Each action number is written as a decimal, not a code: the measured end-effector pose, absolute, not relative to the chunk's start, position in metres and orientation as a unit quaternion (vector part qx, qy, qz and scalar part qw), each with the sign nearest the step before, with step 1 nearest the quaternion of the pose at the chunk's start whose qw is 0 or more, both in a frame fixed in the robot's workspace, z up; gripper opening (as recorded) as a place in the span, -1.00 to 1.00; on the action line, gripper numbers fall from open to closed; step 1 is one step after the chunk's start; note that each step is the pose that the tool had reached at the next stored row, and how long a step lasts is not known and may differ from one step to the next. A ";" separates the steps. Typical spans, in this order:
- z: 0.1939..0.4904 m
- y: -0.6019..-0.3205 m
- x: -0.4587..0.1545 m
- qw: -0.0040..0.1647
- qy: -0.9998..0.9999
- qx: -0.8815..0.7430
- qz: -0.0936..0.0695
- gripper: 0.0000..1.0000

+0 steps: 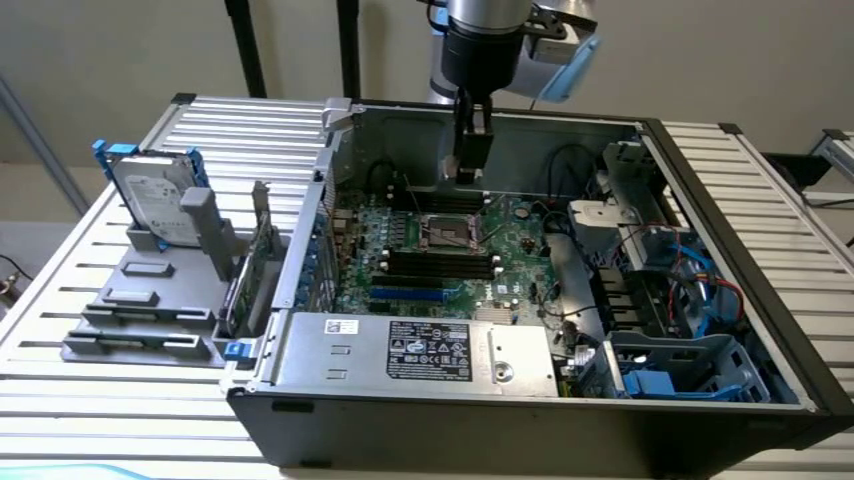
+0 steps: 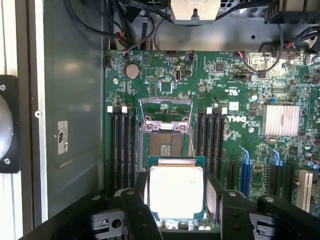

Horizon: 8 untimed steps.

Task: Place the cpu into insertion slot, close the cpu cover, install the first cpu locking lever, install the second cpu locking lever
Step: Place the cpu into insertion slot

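Green circuit board (image 2: 225,95) covers the floor of the open computer case (image 1: 534,425), which lies on a slatted metal surface (image 1: 80,300). Over it hangs the pincer (image 1: 470,165), its jaws set wide but clasped on the cpu (image 2: 176,192), with dark fingers (image 2: 140,195) against opposite edges of the pale square chip. The chip is carried flat in the air, clear of the board, just beside the insertion slot (image 2: 167,144) rather than in it. The slot lies bare, with the cpu cover (image 2: 165,111) swung up off it at its far edge. Black memory slots (image 2: 121,145) flank the socket on both sides. Toward the exterior view's left, a hard drive (image 1: 150,195) stands in a grey rack on the surface.
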<state>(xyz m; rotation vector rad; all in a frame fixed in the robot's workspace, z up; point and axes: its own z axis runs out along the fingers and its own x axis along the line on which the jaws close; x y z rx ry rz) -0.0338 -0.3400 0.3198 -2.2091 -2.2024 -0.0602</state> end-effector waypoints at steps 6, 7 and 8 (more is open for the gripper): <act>0.310 -0.340 -0.033 0.013 -0.706 -0.708 -0.022 0.08; 0.308 -0.340 -0.033 0.013 -0.706 -0.708 -0.022 0.08; 0.306 -0.340 -0.033 0.013 -0.706 -0.708 -0.022 0.08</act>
